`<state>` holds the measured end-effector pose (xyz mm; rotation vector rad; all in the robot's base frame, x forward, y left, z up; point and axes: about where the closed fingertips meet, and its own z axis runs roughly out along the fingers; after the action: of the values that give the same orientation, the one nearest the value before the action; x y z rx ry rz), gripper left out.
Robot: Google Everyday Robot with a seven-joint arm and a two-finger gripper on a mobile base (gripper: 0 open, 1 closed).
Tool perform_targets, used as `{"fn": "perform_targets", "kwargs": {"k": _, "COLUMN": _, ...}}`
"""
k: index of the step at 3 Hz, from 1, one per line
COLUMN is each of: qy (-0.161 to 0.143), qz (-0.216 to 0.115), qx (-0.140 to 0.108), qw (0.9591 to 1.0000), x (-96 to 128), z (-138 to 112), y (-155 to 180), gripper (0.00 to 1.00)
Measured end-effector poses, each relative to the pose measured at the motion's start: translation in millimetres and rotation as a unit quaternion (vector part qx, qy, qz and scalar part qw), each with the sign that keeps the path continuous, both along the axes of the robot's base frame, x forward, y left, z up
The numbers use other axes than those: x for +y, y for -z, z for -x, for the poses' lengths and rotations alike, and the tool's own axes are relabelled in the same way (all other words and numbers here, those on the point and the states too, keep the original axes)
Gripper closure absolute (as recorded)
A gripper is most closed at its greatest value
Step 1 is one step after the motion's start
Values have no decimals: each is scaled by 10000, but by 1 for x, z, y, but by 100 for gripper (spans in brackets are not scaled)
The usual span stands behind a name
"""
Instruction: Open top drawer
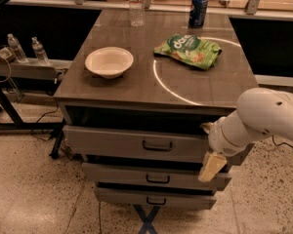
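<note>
The top drawer (pixel 112 141) sits just under the counter (pixel 136 89) top, its long front running from nine to three o'clock. The hand (pixel 212 165) hangs at that front's right end, and the pull handle (pixel 157 146) lies toward nine o'clock from it. The hand is open, not clenched.

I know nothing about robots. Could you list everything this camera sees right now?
Tabletop: one, grey-brown, centre.
Bowl: one, white, tabletop's left.
Snack bag: one, green, tabletop's right.
Can: one, blue, tabletop's far edge.
Tall bottle: one, clear, left of the can.
Small bottles: two, clear, on a shelf at far left.
Top drawer: one, grey, dark handle, just under the tabletop.
Lower drawers: two, grey, stacked beneath it.
Floor: speckled, pale.
Arm: one, white, reaching in from the right.
Gripper: one, cream, at the top drawer's right end.
</note>
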<state>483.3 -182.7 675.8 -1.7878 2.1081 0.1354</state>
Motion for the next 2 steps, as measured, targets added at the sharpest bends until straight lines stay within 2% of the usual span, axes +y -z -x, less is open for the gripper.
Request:
{"fn": "perform_targets", "kwargs": {"k": 1, "qy": 2, "qz": -12, "qx": 56, "qw": 10000, "x": 6, "z": -6, "y": 8, "gripper": 34}}
{"fn": "perform_targets", "kwargs": {"k": 2, "qy": 71, "qz": 6, "qx": 148, "qw": 9999, "x": 1, "z": -3, "y": 13, "gripper": 65}}
